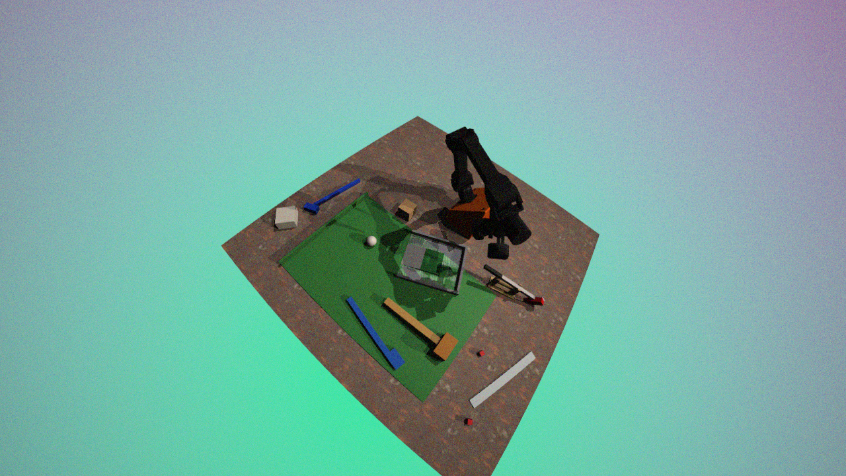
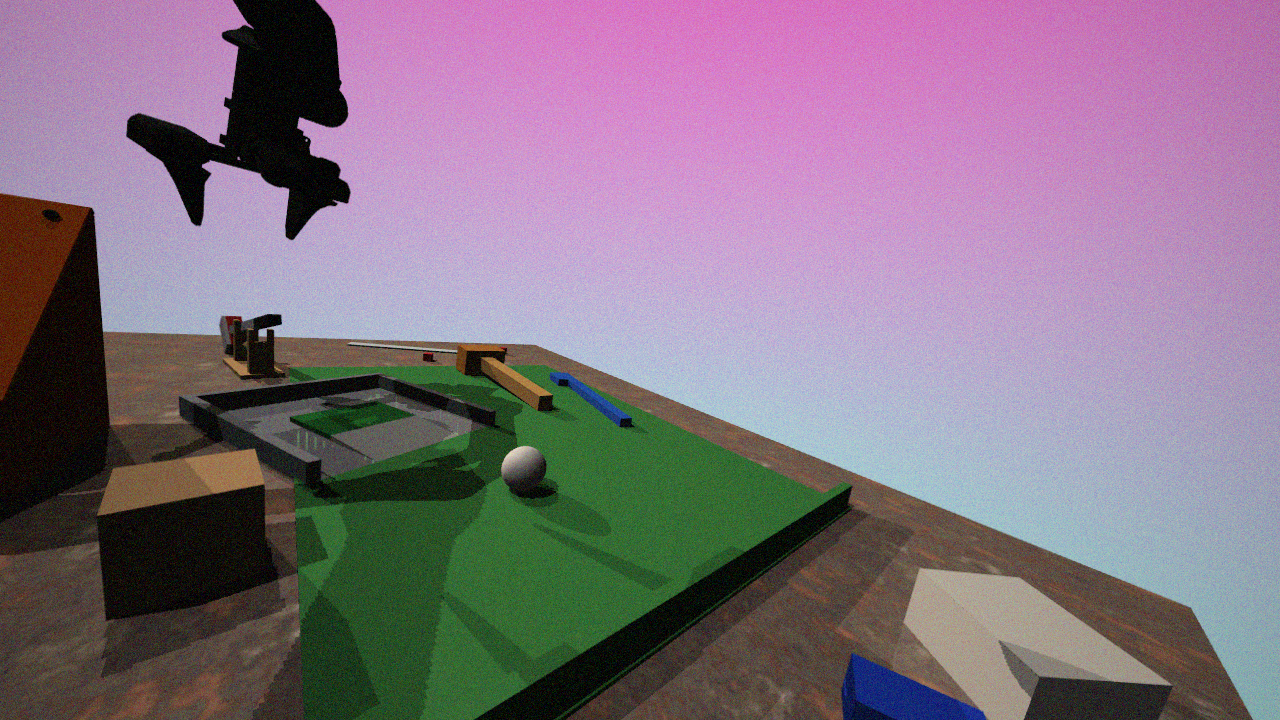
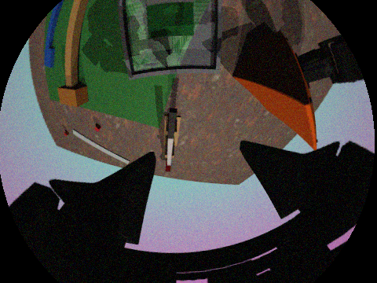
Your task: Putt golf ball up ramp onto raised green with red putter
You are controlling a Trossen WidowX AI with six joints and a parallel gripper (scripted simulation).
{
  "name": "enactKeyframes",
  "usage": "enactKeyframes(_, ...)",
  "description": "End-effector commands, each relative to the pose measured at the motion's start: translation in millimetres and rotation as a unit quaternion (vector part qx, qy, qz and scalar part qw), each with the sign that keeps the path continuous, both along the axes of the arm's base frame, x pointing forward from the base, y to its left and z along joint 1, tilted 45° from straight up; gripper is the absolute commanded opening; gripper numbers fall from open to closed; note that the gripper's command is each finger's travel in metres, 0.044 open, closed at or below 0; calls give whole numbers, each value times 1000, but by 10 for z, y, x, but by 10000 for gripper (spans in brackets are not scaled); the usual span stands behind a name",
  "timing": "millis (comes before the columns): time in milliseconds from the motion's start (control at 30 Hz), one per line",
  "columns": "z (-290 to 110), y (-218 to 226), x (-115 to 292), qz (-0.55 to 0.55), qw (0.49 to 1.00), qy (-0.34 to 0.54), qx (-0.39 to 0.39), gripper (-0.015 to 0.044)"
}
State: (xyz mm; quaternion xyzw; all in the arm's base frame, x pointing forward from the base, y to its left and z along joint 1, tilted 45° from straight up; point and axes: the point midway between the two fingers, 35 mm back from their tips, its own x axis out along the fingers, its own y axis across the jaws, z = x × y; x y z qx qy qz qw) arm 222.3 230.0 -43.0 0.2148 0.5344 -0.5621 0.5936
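Red putter point(image 1: 513, 285) lies on a small wooden stand on the brown table point(image 1: 550, 248), just off the right edge of the green mat point(image 1: 331, 266); in the top view it reads as a dark grip, pale shaft and red head at the far end, untouched. Gripper point(image 2: 246, 219) hangs high above the table w/ fingers spread wide & nothing between them; in the wrist view the putter point(image 3: 170, 138) sits roughly centred ahead of the two black fingertips, well apart from them. So progress, judged from this: approx. nil. Arm is lined up over the club but no descent, no grasp, no stroke yet. Golf ball point(image 1: 371, 240) rests on the flat mat near the framed ramp-and-green fixture point(image 1: 459, 263), not on the raised green point(image 2: 350, 416). Left to do: drop to the putter, close on it, lift, carry to the ball, strike toward the ramp, ball must stop on the green. Hard to make out: putter's head shape & how the stand cradles it are tiny in every view; exterior view shows only a dark lump w/ a red bit point(image 2: 250, 340). Ramp slope direction is unclear under heavy arm shadow. Arm base is cut off at frame edge in the exterior view; orange block point(image 1: 470, 207) partly hides behind the arm from the top. Decoys (blue putters point(image 1: 373, 332), wood mallet point(image 1: 420, 328)) sit well apart.
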Motion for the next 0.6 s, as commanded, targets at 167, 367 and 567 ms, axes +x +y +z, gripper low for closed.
enactKeyframes(167,-999,-148,139,-59,983,-108,-138,440)
enactKeyframes(367,-1008,-131,80,-59,983,-108,-138,440)
enactKeyframes(567,-1092,-205,75,-59,983,-108,-138,440)
